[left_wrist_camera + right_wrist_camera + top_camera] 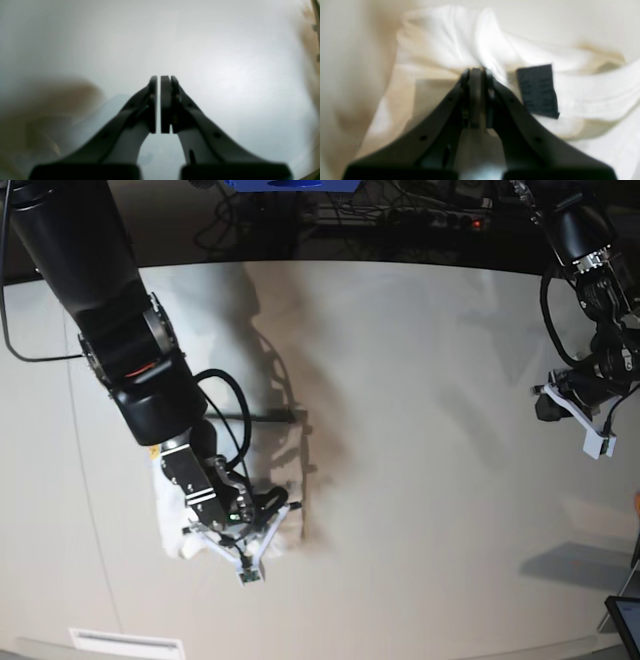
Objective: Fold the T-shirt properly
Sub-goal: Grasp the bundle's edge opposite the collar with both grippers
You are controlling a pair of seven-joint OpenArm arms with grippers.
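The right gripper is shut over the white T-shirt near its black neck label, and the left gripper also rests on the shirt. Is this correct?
Not entirely. In the base view the left gripper hangs far from the T-shirt; the rest stands, with the right gripper shut beside the black neck label.

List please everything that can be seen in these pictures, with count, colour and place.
T-shirt: one, white, bunched on the table under the right arm.
Neck label: one, black, on the shirt beside the right pincer.
Table: one, pale beige, fills the base view.
Cables: several, dark, beyond the table's far edge.
Right pincer: one, black, shut, at the shirt; whether it grips cloth is unclear.
Left pincer: one, black, shut, holding nothing, above bare table.
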